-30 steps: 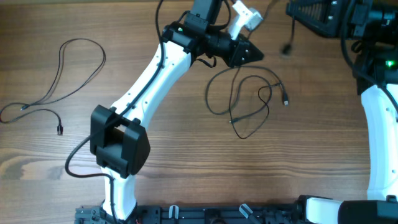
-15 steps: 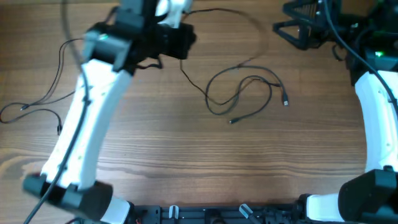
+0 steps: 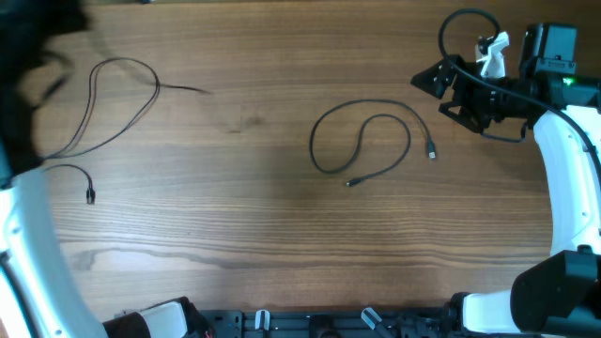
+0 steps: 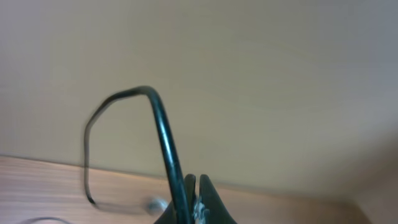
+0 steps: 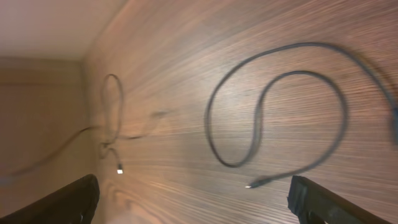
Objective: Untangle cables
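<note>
Two thin black cables lie apart on the wooden table. One cable (image 3: 366, 102) curls in a loop at the middle, with a silver-tipped plug (image 3: 431, 151) at its right end. The other cable (image 3: 156, 89) loops at the far left. My left gripper (image 4: 196, 200) is shut, a black cable (image 4: 163, 137) pinched at its fingers and arching up and down to the table. My right gripper (image 3: 434, 94) hangs to the right of the middle cable (image 5: 209, 121), open (image 5: 199, 202) with nothing between its fingers. The far cable (image 5: 112, 124) also shows in the right wrist view.
My left arm (image 3: 23, 244) is a white blur along the left edge. My right arm (image 3: 568, 178) runs down the right side. The table's front edge carries a black rail (image 3: 310, 324).
My left arm swept from the top middle to the far left, dragging one cable off the other. The right gripper opened wide and came down nearer the middle cable.
</note>
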Controlling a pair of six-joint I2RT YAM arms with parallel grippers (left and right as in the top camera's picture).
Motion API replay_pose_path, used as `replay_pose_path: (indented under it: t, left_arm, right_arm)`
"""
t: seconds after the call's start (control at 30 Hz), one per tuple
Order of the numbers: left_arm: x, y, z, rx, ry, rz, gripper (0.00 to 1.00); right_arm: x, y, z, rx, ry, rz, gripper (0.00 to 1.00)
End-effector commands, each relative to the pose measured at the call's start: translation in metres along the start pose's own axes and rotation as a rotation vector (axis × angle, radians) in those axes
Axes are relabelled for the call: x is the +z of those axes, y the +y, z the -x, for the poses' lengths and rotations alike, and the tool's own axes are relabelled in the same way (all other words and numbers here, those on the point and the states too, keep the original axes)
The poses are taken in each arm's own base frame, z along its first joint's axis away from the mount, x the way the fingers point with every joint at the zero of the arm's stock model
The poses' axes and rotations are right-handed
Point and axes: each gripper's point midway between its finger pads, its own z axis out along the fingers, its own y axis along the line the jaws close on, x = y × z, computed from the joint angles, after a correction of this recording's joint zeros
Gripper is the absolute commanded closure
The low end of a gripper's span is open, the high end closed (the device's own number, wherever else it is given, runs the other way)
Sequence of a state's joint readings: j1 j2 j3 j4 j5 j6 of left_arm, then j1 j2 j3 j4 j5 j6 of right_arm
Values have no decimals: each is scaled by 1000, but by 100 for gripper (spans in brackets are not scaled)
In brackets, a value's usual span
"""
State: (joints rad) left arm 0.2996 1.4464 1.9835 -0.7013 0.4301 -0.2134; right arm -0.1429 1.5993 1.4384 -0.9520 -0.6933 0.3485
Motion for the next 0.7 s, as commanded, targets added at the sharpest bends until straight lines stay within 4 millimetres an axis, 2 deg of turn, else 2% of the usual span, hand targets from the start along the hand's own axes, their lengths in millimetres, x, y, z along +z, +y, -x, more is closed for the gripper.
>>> replay_pose_path:
  t: [0.0, 0.07, 0.13, 0.17, 0.2, 0.23, 0.27, 0.33, 0.53, 0.6, 0.67]
  left_arm:
    - [-5, 46, 6, -69, -4, 94, 96]
    - [11, 70, -9, -104, 46, 143, 96]
    - [33, 115, -32, -142, 102, 285, 96]
    - [42, 130, -42, -154, 127, 329, 65]
    - [49, 139, -50, -164, 148, 346, 41]
    - [62, 150, -66, -190, 192, 351, 0]
    - [72, 156, -87, -239, 255, 347, 0]
    - [80, 153, -111, -277, 338, 315, 0]
    - [84, 115, -159, -229, 526, 294, 0]
    - [86, 86, -185, -200, 622, 249, 0]
    - [90, 46, -221, -84, 743, 147, 0]
  right_arm:
    - [-1, -12, 3, -54, -13, -68, 0]
    - [-1, -13, 0, -46, -5, -72, 0]
    - [-1, -14, -4, -53, 12, -76, 0]
    - [-1, -14, -5, -59, 17, -78, 0]
    - [-1, -15, -7, -69, 24, -79, 0]
    - [-1, -16, -9, -80, 32, -82, 0]
    - [-1, -16, -10, -93, 39, -84, 0]
    - [-1, -17, -11, -97, 42, -87, 0]
    - [-2, -23, -12, -109, 44, -123, 0]
    - [-3, -29, -13, -104, 45, -155, 0]
    - [-3, -33, -11, -103, 39, -178, 0]
